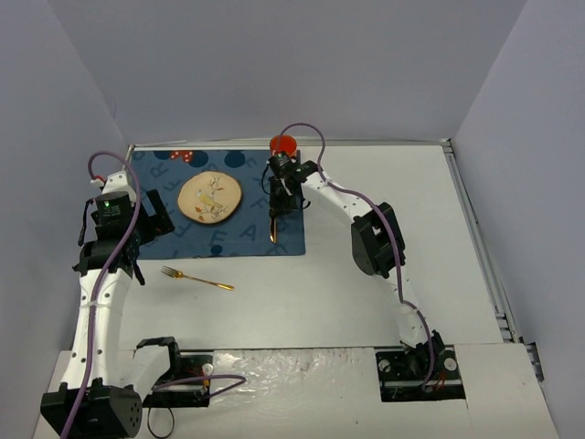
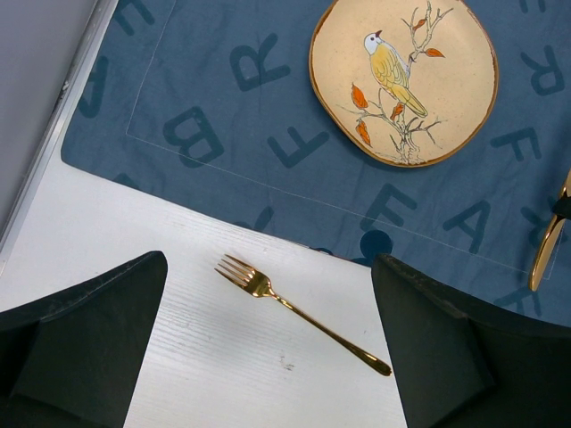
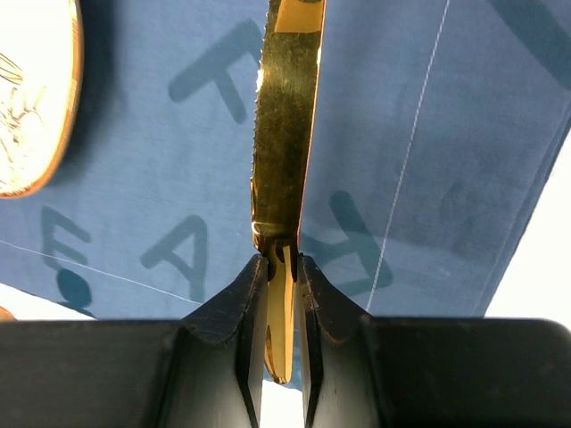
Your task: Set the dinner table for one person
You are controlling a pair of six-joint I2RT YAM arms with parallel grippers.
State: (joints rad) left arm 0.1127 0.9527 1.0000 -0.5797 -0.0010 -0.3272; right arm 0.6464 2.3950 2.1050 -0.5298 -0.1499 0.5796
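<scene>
The white dinner table (image 1: 366, 283) carries a dark blue lettered placemat (image 1: 164, 233) with a bird-painted plate (image 1: 209, 197) on it. My right gripper (image 1: 278, 207) is shut on a gold knife (image 1: 273, 229) and holds it by the handle over the placemat's right part, right of the plate. In the right wrist view the gripper (image 3: 283, 267) grips the handle and the knife's blade (image 3: 285, 134) points away. A gold fork (image 1: 196, 278) lies on bare table below the placemat. My left gripper (image 2: 268, 357) is open and empty, above the fork (image 2: 299, 312).
A red cup (image 1: 282, 144) stands at the placemat's far right corner, just behind my right wrist. Grey walls close in the table at the left, back and right. The left wrist view shows the plate (image 2: 403, 80) and the end of the knife's handle (image 2: 546, 241).
</scene>
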